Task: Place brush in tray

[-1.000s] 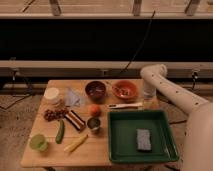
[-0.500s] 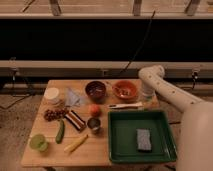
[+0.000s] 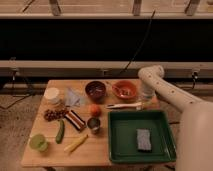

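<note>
The brush (image 3: 125, 105) is a long slim cream-handled tool lying flat on the wooden table, just behind the tray and in front of the orange bowl. The tray (image 3: 120, 142) is large, dark green and rectangular, at the table's front right; a grey sponge block (image 3: 144, 139) lies in it. My gripper (image 3: 145, 99) hangs down from the white arm at the brush's right end, just behind the tray's far rim. I cannot tell whether it touches the brush.
Behind the brush stand a brown bowl (image 3: 95, 90) and an orange bowl (image 3: 124, 90). To the left are an orange fruit (image 3: 94, 109), a small metal cup (image 3: 93, 124), a striped packet (image 3: 75, 120), a yellow stick (image 3: 75, 143), a green vegetable (image 3: 60, 131), a green lime half (image 3: 38, 142) and a white cup (image 3: 52, 95).
My arm has shifted slightly down toward the brush's right end. The brush has shifted slightly left; the tray and other items have not moved.
</note>
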You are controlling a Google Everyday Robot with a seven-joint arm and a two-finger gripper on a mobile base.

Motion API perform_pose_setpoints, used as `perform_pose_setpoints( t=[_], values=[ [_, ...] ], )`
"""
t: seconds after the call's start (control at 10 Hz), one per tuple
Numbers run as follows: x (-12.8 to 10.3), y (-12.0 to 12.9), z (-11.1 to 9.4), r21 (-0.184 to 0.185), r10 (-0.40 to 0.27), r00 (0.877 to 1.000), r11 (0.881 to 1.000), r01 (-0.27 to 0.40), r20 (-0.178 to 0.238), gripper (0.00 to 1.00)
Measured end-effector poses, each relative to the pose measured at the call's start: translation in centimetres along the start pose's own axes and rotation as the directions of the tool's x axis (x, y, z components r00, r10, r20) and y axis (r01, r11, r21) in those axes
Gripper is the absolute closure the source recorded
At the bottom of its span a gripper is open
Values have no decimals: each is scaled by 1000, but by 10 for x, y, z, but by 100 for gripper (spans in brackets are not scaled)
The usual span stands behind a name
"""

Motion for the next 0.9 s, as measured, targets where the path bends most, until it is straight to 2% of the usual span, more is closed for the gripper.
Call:
perform_pose_setpoints(
  t=[0.5,0.7,0.9],
  values=[
    [-9,-9,-71,92,-35,999,995,32,26,100],
    [-11,-1,-102,123,-62,997,991,56,43,100],
    [-15,25,-119,134,-91,994,988,81,67,100]
  ],
)
